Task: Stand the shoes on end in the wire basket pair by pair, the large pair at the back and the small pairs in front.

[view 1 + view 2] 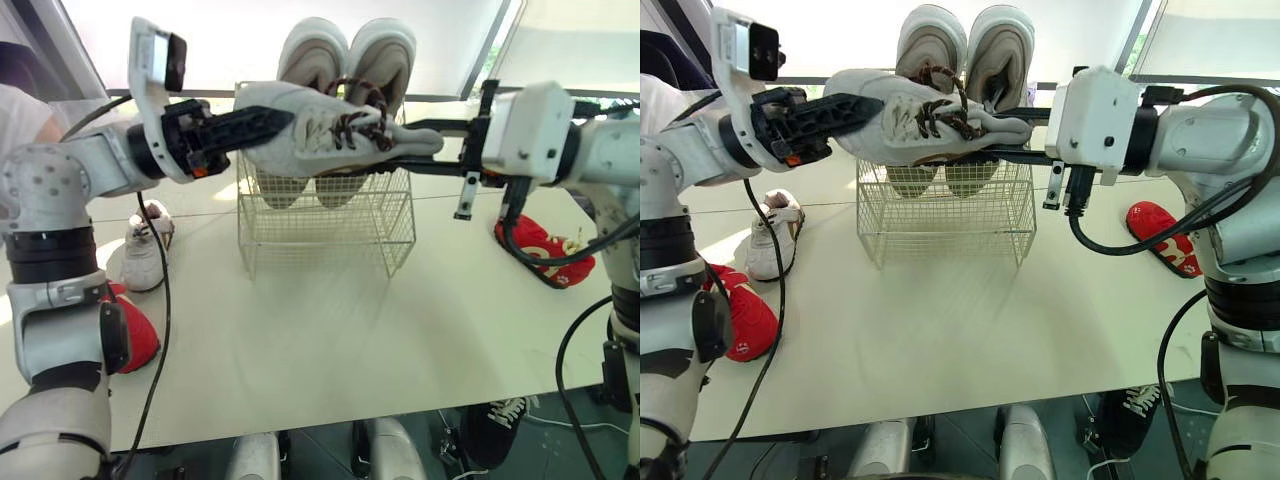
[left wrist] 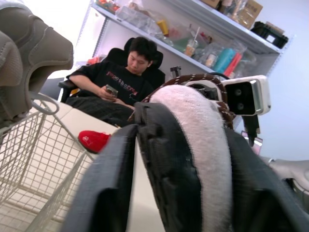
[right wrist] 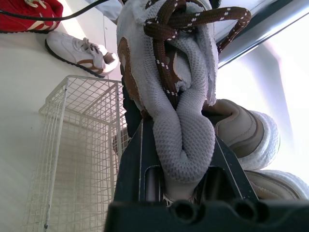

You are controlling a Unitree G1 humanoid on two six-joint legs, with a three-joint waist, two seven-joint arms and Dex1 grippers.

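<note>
Spanning the gap between the arms, a white sneaker with brown laces hangs level, its toe clamped in the left gripper and its heel pinched in the right gripper. Directly beneath both grippers the wire basket stands on the worktop, a large pale pair on end at its back. A small white shoe lies below the left gripper, a red shoe below the right.

The table bears wire basket, white shoe, red shoes.
</note>
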